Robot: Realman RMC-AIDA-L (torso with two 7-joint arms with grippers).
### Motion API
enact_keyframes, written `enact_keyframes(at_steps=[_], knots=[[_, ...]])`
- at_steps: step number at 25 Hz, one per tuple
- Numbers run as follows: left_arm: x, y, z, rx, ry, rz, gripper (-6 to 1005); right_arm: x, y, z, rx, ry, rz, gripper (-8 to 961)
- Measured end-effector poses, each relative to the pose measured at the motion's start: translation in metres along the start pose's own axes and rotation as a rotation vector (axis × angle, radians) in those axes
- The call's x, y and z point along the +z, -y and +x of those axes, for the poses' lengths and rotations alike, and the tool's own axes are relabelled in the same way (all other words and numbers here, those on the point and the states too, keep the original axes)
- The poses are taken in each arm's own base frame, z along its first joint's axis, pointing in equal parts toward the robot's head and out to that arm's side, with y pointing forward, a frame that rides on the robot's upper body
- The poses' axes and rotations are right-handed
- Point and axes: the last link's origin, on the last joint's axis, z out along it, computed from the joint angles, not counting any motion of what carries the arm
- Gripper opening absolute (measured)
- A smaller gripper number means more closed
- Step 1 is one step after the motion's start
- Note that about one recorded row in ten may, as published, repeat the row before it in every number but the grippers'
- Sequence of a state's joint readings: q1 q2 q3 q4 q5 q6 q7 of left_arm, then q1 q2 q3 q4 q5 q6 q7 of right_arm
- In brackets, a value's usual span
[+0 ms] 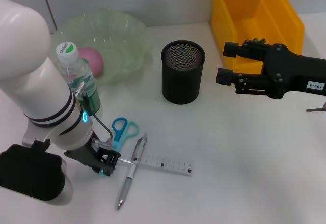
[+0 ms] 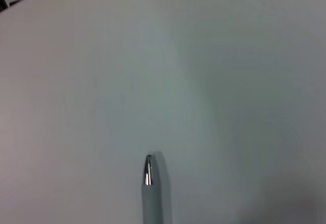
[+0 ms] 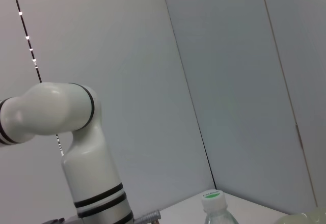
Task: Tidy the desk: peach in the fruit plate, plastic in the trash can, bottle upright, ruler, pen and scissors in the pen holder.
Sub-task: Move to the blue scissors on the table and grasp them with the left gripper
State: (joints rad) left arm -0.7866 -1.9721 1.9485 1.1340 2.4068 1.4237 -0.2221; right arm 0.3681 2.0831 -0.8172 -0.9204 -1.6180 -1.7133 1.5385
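head view: the left hand (image 1: pixel 108 163) is sitting low at lower left, right by the ruler's (image 1: pixel 162 163) near end — whether it is gripping i cannot tell; ruler lying crosswise toward lower centre, pen (image 1: pixel 130 172) crossing it. the right hand (image 1: pixel 226 61) is hanging wide, well apart.

White left arm (image 1: pixel 35 76), black-banded; black right hand (image 1: pixel 229 62).

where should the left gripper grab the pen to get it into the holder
Grip the pen mid-barrel from straight above, jaws across its width: it lies flat, its upper end resting over the ruler, its lower half on bare table. The left gripper is right beside it.
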Motion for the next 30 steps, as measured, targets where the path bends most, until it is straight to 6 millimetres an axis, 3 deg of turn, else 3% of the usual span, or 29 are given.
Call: enact_keyframes(at_steps=[17, 30], knots=[[-0.002, -0.015, 0.006, -0.107, 0.019, -0.067, 179, 0.002, 0.001, -0.001, 0.001, -0.001, -0.004, 825], [-0.008, -0.013, 0.007, -0.141, 0.059, -0.068, 179, 0.002, 0.000, -0.002, 0.000, -0.001, -0.004, 824]])
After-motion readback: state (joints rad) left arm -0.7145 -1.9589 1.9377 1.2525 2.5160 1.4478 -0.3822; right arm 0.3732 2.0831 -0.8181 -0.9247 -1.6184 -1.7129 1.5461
